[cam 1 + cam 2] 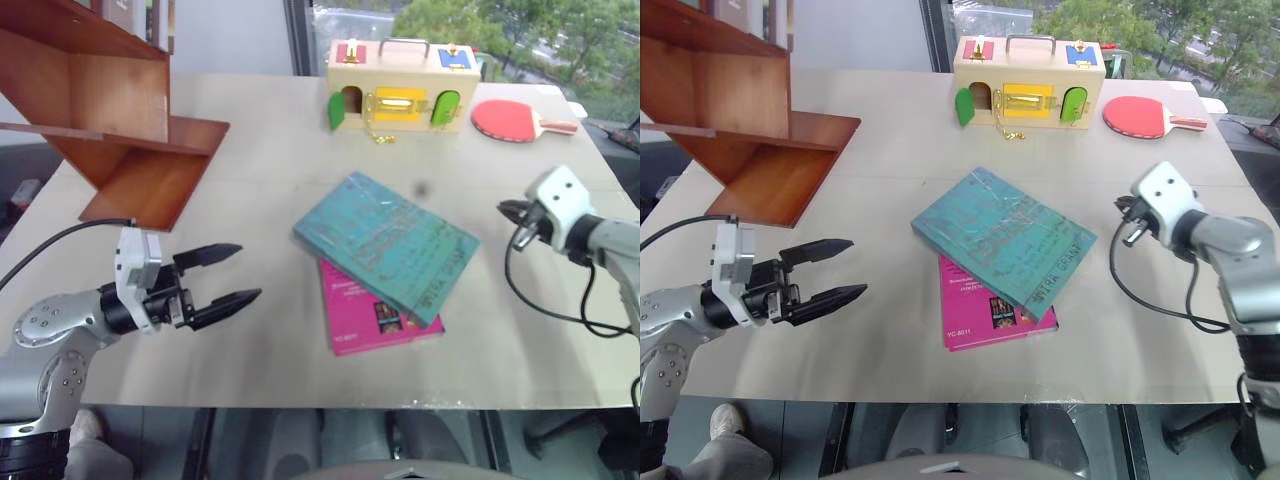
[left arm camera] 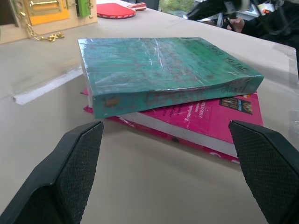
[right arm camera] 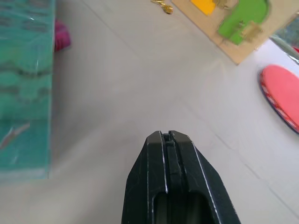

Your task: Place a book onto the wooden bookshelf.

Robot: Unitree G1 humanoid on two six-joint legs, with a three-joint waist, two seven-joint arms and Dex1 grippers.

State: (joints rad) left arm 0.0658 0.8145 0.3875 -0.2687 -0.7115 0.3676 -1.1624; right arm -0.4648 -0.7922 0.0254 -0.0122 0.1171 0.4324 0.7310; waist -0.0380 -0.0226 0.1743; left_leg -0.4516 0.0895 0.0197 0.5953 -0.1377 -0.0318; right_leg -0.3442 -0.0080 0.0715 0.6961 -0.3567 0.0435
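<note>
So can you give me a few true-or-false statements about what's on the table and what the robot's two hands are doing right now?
1. The teal book lies on top of the pink book. True.
2. The left hand is clamped on the teal book. False: its fingers are spread open, short of the book, with bare table between.
3. The right hand is shut and holds nothing. True.
4. The teal book already sits on the wooden bookshelf. False: it is on the table, apart from the shelf.
5. The red paddle lies inside the pale wooden box. False: it lies on the table beside the box.
</note>
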